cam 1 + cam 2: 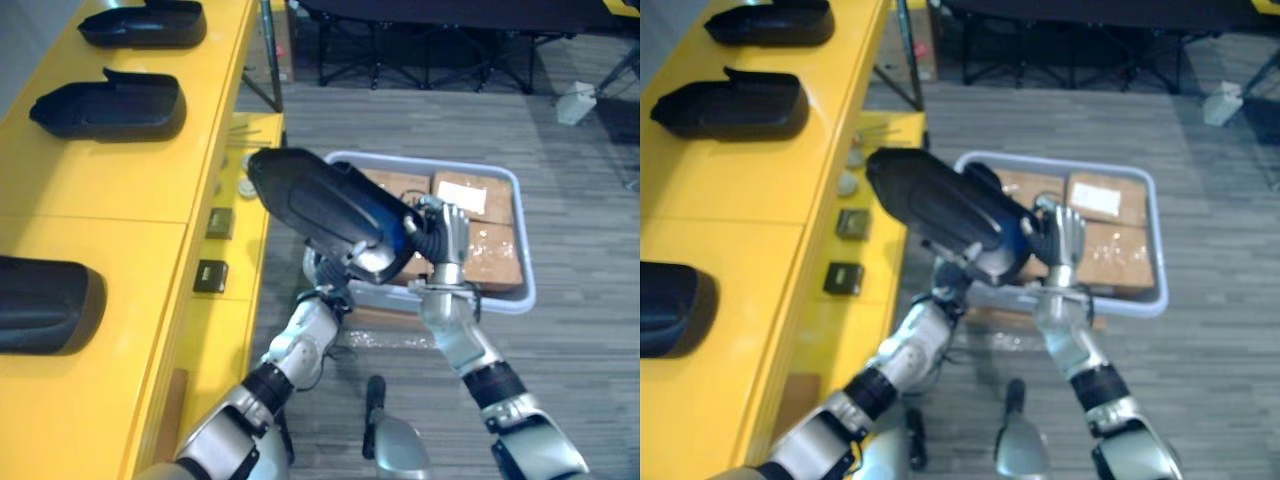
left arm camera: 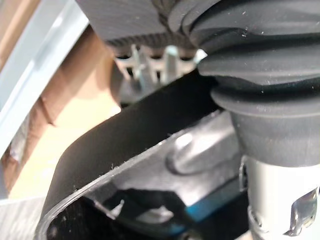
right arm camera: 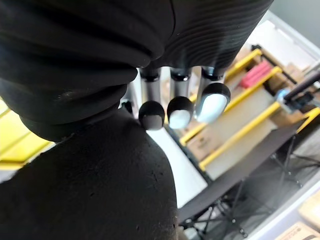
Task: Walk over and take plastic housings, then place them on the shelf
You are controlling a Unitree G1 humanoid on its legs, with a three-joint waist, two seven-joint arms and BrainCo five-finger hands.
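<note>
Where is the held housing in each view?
Left eye: housing centre, tilted, before the bin.
Right eye: centre, slightly left.
Left wrist: the black band across the middle.
Right wrist: dark textured surface by the fingers.
Shared landmark: grey bin, seen in both eye views and left wrist.

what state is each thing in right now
plastic housing: lifted, tilted, held over the grey bin
right hand: open, straight fingers against the housing
left hand: under the housing, supporting it
three other housings: lying on the yellow shelf
grey bin: on the floor, cardboard boxes inside
</note>
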